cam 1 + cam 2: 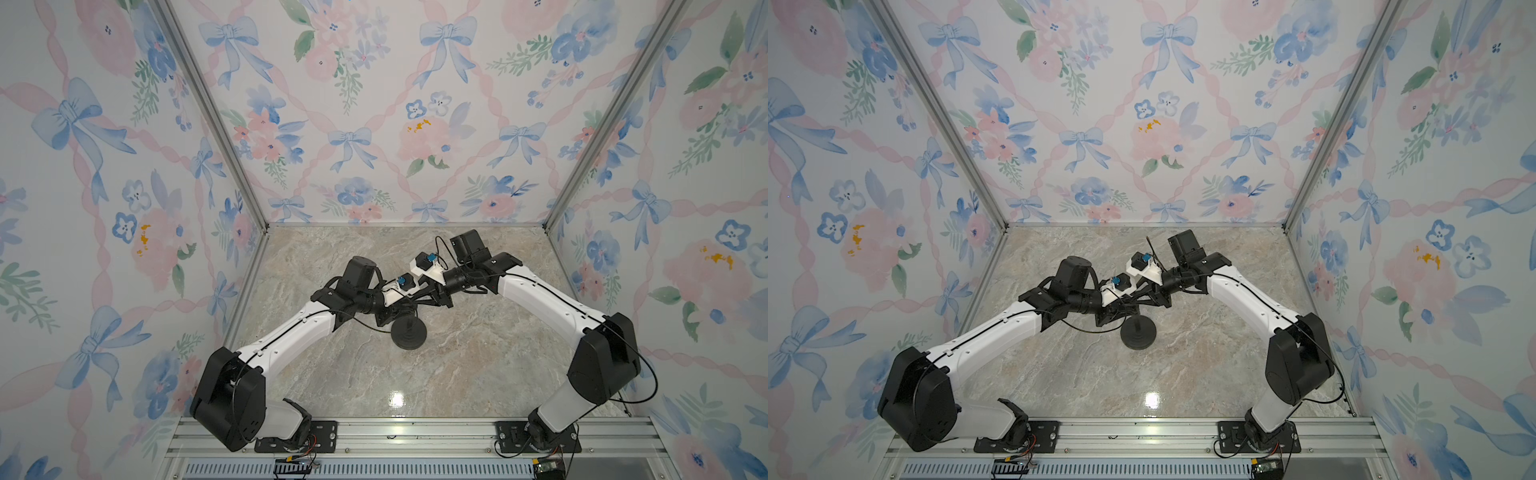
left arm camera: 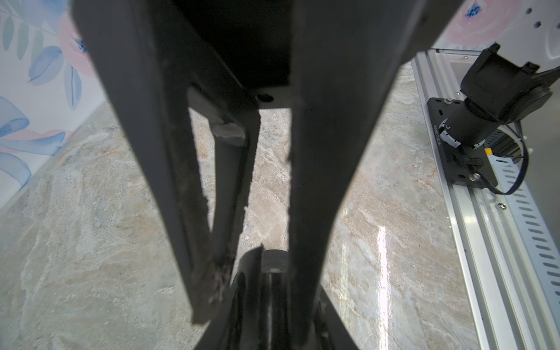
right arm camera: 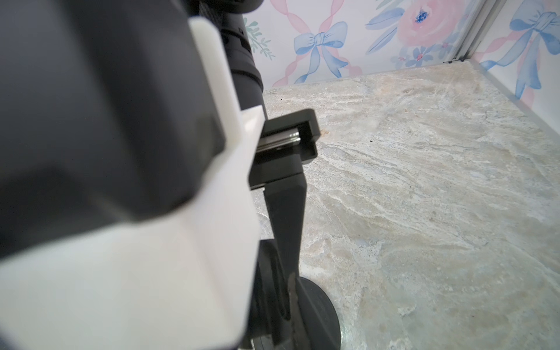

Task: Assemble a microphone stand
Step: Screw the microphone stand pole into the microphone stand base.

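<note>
The microphone stand's round black base [image 1: 409, 337] [image 1: 1138, 337] lies flat on the marble table, and its thin rod [image 1: 409, 323] [image 1: 1137, 323] rises upright from the disc's middle. The rod's upper end is hidden under both grippers. My left gripper [image 1: 405, 312] [image 2: 266, 291] is shut on the rod [image 2: 274, 263], which fills the gap between its pads. My right gripper [image 1: 417, 301] reaches in from the other side, just above the left one; its jaws are part open. In the right wrist view the left arm's white camera mount [image 3: 181, 257] blocks most of the picture; beside it show a left finger [image 3: 286, 212] and the base [image 3: 318, 312].
Floral walls [image 1: 374, 124] close the table on three sides. An aluminium rail [image 1: 415, 432] with both arm mounts runs along the front edge; the right arm's mount [image 2: 472, 136] shows in the left wrist view. Bare marble [image 1: 478, 353] surrounds the stand.
</note>
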